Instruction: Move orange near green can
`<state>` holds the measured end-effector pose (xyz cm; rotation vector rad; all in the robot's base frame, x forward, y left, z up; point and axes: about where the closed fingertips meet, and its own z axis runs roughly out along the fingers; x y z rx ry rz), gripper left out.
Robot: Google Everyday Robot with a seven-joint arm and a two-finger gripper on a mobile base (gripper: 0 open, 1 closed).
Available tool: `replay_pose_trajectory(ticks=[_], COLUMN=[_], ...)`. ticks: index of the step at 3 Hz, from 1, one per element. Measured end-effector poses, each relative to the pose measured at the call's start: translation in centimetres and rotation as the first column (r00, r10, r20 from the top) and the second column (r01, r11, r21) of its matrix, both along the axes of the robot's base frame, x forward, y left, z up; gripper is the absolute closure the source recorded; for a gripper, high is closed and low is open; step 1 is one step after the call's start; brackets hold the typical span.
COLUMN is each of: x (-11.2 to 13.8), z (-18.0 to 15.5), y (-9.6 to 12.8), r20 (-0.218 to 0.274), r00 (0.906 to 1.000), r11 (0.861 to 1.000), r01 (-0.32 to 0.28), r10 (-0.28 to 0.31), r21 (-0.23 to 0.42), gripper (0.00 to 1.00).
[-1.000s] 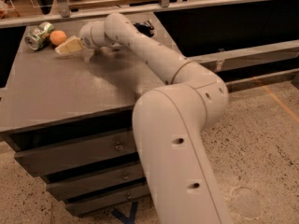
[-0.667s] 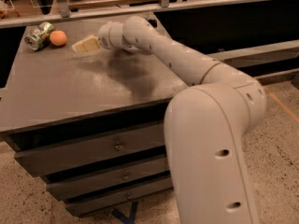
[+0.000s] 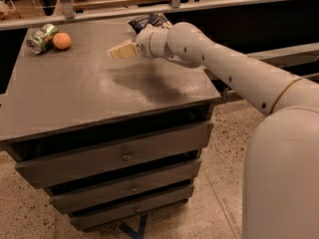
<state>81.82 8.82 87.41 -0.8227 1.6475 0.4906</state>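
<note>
The orange [image 3: 62, 40] rests on the far left corner of the dark tabletop [image 3: 89, 103], touching or nearly touching the green can [image 3: 41, 38]. The can lies on its side just left of the orange. My gripper [image 3: 118, 51] hovers above the tabletop's back middle, roughly a hand's width to the right of the orange, pointing left toward it. It holds nothing. My pale arm [image 3: 224, 68] reaches in from the right.
A dark blue snack bag [image 3: 149, 20] lies at the table's back edge, just behind my wrist. The table is a cabinet with three drawers [image 3: 124, 156] in its front. A rail and shelf [image 3: 149, 4] run behind it. Speckled floor [image 3: 224, 183] lies to the right.
My gripper has drawn back to the right, away from the orange. The orange stays beside the green can.
</note>
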Motion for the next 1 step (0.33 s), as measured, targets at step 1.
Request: replay_pose_trajectory(ticks=[1], x=[-0.19], z=[0.04], y=[-0.12], r20=[0.0], r00=[1.0], r11=[1.0], r01=[-0.004], r10=[0.004], r21=[0.001], gripper=[0.0])
